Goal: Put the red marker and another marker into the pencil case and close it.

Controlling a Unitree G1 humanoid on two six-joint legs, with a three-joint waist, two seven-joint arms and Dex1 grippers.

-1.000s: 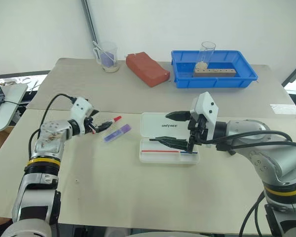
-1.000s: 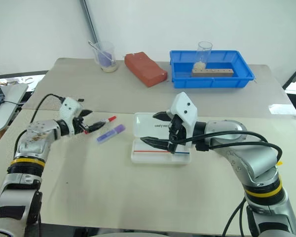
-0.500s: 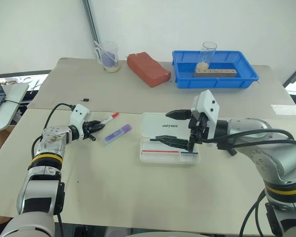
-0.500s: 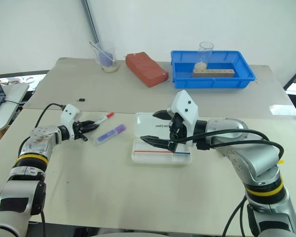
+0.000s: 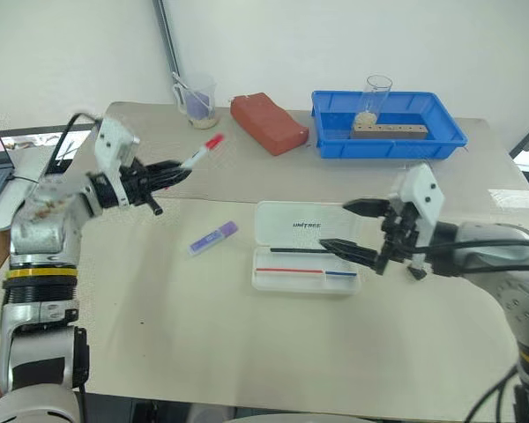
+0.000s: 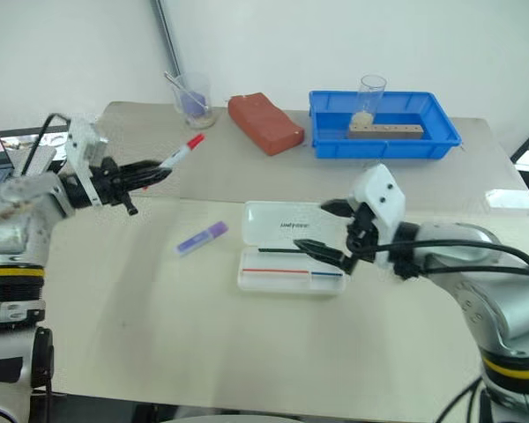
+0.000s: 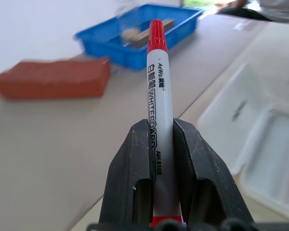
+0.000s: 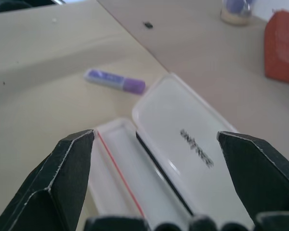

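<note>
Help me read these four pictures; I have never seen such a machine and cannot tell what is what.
It is a two-armed robot at a table. Two pictures look down from cameras in its head; the other two come from cameras on each wrist, looking along that arm's tool. The left tool is shut on the red marker and holds it above the table. The right tool is open, over the pencil case, which lies open with thin pens inside. A purple highlighter lies on the table beside the case. Farther back stand a blue tray, a red brick and a measuring cup.
</note>
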